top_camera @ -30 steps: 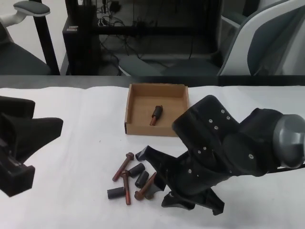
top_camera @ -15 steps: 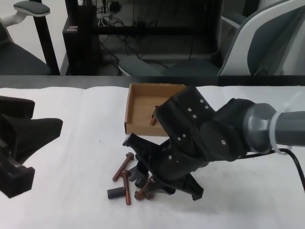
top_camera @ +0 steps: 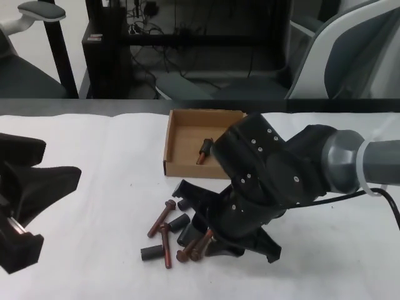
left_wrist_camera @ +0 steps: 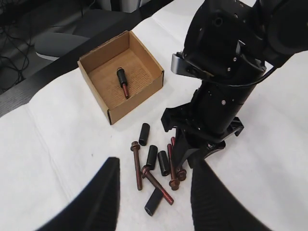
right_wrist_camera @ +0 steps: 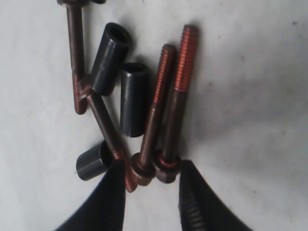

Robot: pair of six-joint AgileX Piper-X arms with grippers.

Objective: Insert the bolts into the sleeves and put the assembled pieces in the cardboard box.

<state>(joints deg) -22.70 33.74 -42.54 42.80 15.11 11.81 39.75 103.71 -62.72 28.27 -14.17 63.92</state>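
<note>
While one finished piece point(top_camera: 205, 150), a bolt in its sleeve, lies in the brown cardboard box point(top_camera: 187, 169) far beyond the jaws, most of the job looks left to do. Two long copper-coloured metal bolts point(right_wrist_camera: 175, 110) lie with their heads right between the open jaws of the right gripper point(right_wrist_camera: 149, 197), not pinched yet, and short black tube sleeves point(right_wrist_camera: 134, 98) lie loose beside them on the white cloth point(right_wrist_camera: 250, 96). The left gripper point(left_wrist_camera: 156, 163) hangs back from the pile, jaws wide apart, holding nothing.

Right end effector point(right_wrist_camera: 150, 195) points down, jaws parted; left end effector point(left_wrist_camera: 153, 192) hangs, jaws spread.
</note>
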